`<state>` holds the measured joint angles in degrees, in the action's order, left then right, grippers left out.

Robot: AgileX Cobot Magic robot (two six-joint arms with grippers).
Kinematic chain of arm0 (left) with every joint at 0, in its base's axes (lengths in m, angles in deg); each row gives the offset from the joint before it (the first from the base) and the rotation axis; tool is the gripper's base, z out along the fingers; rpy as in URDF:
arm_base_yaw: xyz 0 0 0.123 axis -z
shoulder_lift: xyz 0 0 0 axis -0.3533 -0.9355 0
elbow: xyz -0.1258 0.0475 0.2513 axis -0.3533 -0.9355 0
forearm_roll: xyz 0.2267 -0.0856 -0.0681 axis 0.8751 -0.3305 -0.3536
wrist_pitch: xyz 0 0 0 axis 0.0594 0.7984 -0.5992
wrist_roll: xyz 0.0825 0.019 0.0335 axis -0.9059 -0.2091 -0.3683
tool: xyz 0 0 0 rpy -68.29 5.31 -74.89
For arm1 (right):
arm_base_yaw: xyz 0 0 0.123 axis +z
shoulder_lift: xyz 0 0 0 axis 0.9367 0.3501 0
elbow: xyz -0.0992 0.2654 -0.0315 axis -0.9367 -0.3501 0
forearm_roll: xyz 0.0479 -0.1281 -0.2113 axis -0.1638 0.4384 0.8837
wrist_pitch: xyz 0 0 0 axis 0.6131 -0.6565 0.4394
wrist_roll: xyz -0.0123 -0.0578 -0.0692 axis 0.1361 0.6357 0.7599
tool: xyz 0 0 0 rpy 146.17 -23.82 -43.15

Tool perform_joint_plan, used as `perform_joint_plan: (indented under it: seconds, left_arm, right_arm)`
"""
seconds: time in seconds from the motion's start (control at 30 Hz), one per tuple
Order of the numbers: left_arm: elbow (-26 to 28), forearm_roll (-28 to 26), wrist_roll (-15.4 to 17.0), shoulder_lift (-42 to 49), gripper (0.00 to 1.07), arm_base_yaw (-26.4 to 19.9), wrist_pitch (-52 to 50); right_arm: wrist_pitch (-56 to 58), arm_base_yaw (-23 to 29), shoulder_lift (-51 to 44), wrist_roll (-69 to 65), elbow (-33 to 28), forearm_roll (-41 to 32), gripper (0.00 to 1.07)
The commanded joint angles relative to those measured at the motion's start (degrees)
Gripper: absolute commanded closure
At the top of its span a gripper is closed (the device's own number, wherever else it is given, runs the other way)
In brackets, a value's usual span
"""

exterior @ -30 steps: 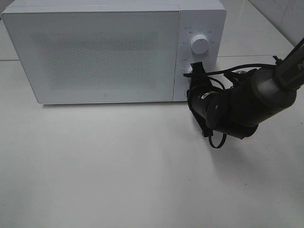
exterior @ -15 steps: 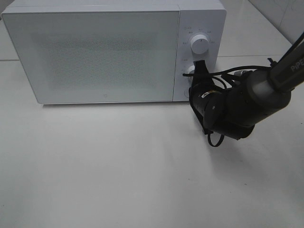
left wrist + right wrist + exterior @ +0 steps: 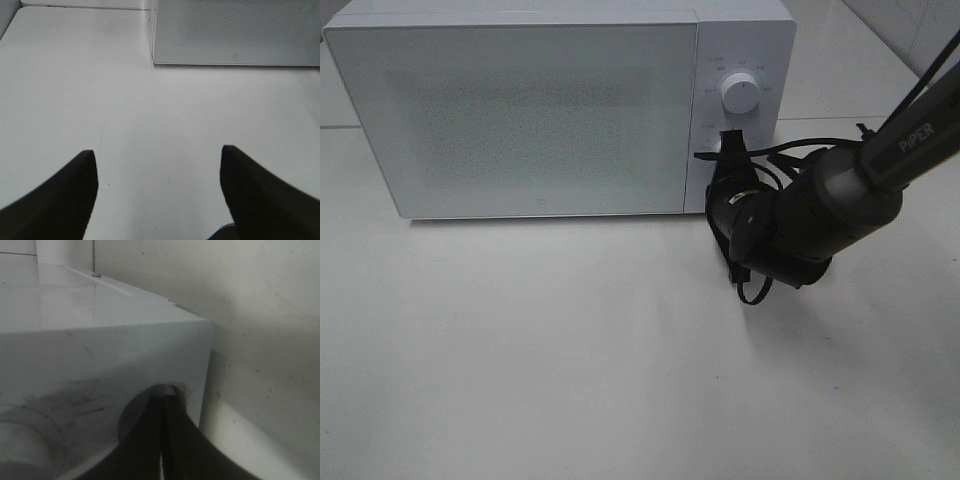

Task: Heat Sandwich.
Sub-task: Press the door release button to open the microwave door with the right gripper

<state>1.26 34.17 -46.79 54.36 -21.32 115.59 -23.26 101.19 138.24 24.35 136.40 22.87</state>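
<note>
Work surface: a flat white table (image 3: pixel 570 350), matte and evenly lit. One thin joint line crosses it behind the microwave (image 3: pixel 520 110). In the left wrist view a faint curved scratch marks the tabletop. Pale wall tiles (image 3: pixel 920 30) with a dark joint close off the far right corner of the room.

Appliance: the microwave is a white box standing at the far side of the table, front towards the camera. Its door (image 3: pixel 510 115) is shut and its dotted window is opaque. The control panel (image 3: pixel 745 60) runs down the right of the door and carries an upper knob (image 3: pixel 739 94).

Sandwich: not visible in any view. Its position, its heading and the direction of its long axis cannot be determined.

Right arm (image 3: pixel 820 215): black, marked PiPER on its upper link. It reaches in from the right edge of the exterior view.

Right gripper (image 3: pixel 728 150): at the lower part of the control panel, below the upper knob. In its wrist view the two dark fingers (image 3: pixel 145 440) lie pressed together. Their tips touch a round recess (image 3: pixel 131 417) in the panel face, close to the casing's corner edge. They pinch nothing.

Left gripper (image 3: pixel 157 150): out of the exterior view. Its wrist view shows the two dark fingers (image 3: pixel 75 190) spread wide apart over bare table with nothing between them. It faces the lower corner of the microwave front and stands well apart from it.
</note>
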Motion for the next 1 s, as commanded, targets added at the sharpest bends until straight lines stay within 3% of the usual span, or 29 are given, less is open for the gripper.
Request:
perform_joint_plan:
  seconds: [0.03,0.47,1.0]
  left_arm:
    - [-0.06,0.0,-0.06,0.34,0.4,0.23,-0.74]
    - [-0.06,0.0,-0.06,0.34,0.4,0.23,-0.74]
    - [-0.06,0.0,-0.06,0.34,0.4,0.23,-0.74]
  right_arm:
    - [-6.47,-0.34,0.06,-0.97,2.35,2.98,1.07]
    - [-16.67,-3.38,0.06,-6.93,2.35,13.52,1.07]
    - [-16.39,-4.24,1.2,-8.65,2.35,15.7,1.07]
